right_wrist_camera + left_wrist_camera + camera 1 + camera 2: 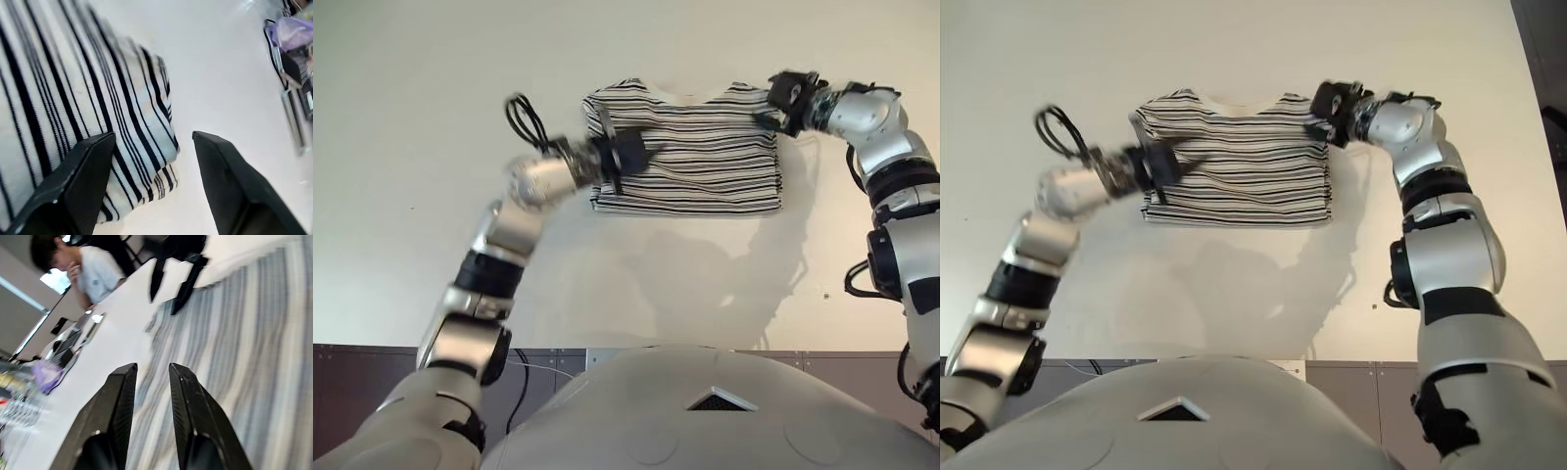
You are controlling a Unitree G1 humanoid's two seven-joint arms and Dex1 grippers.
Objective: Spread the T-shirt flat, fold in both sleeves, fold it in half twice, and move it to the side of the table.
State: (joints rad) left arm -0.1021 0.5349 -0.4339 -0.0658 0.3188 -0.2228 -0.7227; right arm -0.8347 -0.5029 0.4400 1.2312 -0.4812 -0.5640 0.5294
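Shirt (705, 157) flat on table (411, 117), sleeves in. Left jaws narrow, empty, over its left edge; right jaws wide by its far right corner. Might pinch one layer and undo folds.

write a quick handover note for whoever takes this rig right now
Left end effector: open with a narrow gap, holding nothing, over the left part of the T-shirt.
Right end effector: open wide, holding nothing, at the shirt's far right corner.
T-shirt: lying flat on the white table, collar away from the robot.
Done: spread flat; both sleeves look folded in, outline roughly rectangular.
Left: fold it in half twice, then move it to the side of the table.
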